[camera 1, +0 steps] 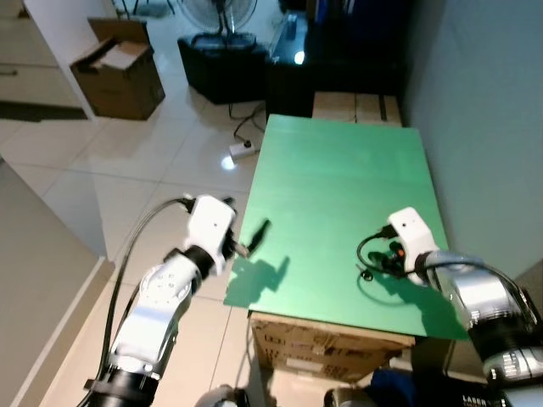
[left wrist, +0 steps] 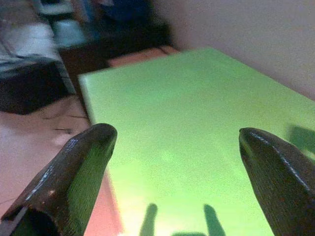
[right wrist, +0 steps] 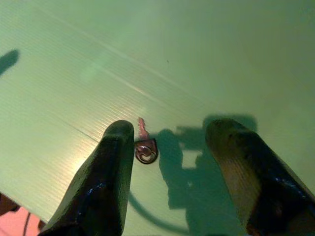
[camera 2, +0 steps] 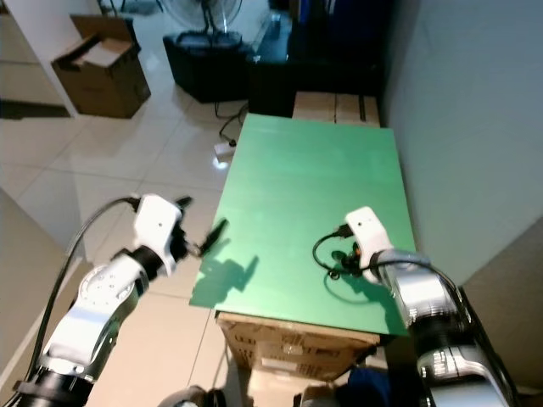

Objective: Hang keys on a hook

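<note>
Right wrist view has the key [right wrist: 143,145] lying flat on the green desk [right wrist: 206,54], right gripper [right wrist: 170,132] hovering over it jaws wide, left gripper [left wrist: 172,142] open at the desk's edge.

key [right wrist: 144,147] partly hidden behind right claw [right wrist: 170,147] finger, its teeth too small to tell
</note>
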Available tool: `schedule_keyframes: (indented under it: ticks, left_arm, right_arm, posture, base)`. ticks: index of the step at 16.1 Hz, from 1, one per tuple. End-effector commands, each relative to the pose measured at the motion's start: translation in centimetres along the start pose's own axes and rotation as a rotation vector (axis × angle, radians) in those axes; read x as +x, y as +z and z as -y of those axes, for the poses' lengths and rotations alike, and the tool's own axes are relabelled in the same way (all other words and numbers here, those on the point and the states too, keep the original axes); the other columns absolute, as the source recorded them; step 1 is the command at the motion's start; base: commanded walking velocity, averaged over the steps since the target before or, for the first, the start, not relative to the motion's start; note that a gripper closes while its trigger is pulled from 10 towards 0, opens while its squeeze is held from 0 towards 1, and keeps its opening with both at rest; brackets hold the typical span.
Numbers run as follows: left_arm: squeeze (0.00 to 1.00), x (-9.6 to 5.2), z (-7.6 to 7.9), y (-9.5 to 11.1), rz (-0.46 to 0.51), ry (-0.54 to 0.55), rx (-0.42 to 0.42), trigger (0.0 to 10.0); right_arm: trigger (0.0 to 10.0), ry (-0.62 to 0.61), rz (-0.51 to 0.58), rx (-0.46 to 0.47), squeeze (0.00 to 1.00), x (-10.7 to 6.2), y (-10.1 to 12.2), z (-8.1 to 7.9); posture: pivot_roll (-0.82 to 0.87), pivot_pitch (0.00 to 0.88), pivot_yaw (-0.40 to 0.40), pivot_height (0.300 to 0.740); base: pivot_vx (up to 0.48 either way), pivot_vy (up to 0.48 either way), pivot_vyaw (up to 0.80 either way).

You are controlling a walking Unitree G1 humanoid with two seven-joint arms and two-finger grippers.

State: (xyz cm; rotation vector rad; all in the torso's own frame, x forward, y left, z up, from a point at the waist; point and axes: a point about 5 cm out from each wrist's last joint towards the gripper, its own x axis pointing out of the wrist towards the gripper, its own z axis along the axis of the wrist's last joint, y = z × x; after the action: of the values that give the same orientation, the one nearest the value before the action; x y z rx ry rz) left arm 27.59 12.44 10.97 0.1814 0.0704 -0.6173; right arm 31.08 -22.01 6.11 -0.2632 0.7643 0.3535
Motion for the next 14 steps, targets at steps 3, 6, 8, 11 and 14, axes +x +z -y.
schedule_keyframes:
  ticks: [3,6,8,11,14]
  left_arm:
    - [0.00,-0.6,0.9,0.4,-0.033,-0.191,-0.006,10.0]
    - [0.00,-1.5,1.1,0.8,-0.063,-0.335,-0.028,10.0]
    - [0.00,-1.3,0.7,1.3,-0.081,-0.387,0.003,10.0]
    - [0.00,-0.9,0.1,2.1,-0.079,-0.393,0.018,10.0]
    - [0.00,-0.6,0.1,2.3,-0.073,-0.380,0.024,10.0]
  right_arm:
    - [10.0,0.026,-0.056,-0.006,1.00,0.7,0.2,1.1]
    - [10.0,0.078,-0.082,-0.008,1.00,1.3,0.3,0.7]
    - [10.0,0.082,-0.108,-0.041,1.00,1.5,0.5,0.7]
    - [10.0,0.056,-0.152,-0.090,1.00,1.5,0.9,1.3]
    - [10.0,0.024,-0.211,-0.142,0.99,1.4,0.5,1.7]
  posture:
    - [-0.08,0.128,0.076,0.740]
    - [-0.08,0.136,0.081,0.740]
    - [-0.08,0.148,0.084,0.740]
    - [-0.08,0.190,0.079,0.740]
    - [-0.08,0.207,0.084,0.740]
  base:
    - [0.000,0.000,0.00]
    - [0.000,0.000,0.00]
    - [0.000,0.000,0.00]
    - [0.000,0.000,0.00]
    - [0.000,0.000,0.00]
